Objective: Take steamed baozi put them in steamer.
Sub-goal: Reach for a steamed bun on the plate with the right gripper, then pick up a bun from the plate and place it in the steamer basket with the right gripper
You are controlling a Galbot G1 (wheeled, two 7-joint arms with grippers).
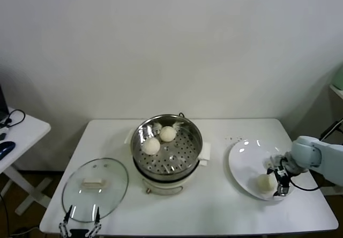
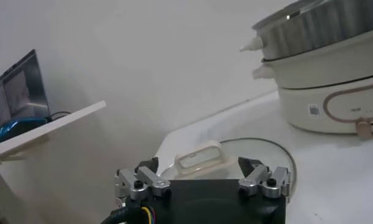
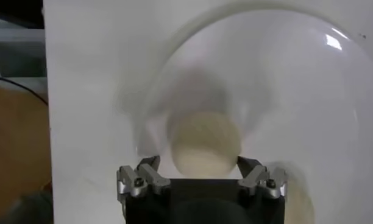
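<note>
Two steamed baozi (image 1: 151, 146) (image 1: 168, 134) are sitting in the steamer (image 1: 182, 157), touching each other over on the far-left part of the perforated floor. The steamer is on its cream cooker base (image 2: 333, 103) about mid-worktop (image 1: 214, 206). There's a little square sticker (image 2: 313, 109) on the front of the base in the left wrist view, looks like a code of some sort, but it's way too small to read. No brand name I can make out anywhere.

Another baozi (image 1: 263, 181) is on the white plate (image 1: 241, 163), which is by the right edge of the worktop. The right end effector (image 1: 279, 185) is down on the plate at that bun. In the right wrist view the bun (image 3: 203, 143) sits right between the two fingers (image 3: 144, 179), which stand spread on either side of it; can't tell if they're actually touching it.

The glass lid (image 1: 95, 188), with a pale handle (image 1: 93, 184), lies flat near the front-left corner of the worktop. The left end effector (image 1: 80, 228) is parked at the front edge right by it, fingers (image 2: 262, 179) wide apart with nothing between them.

Off to the left there's a separate side table (image 1: 21, 136) with some dark cables on it.
</note>
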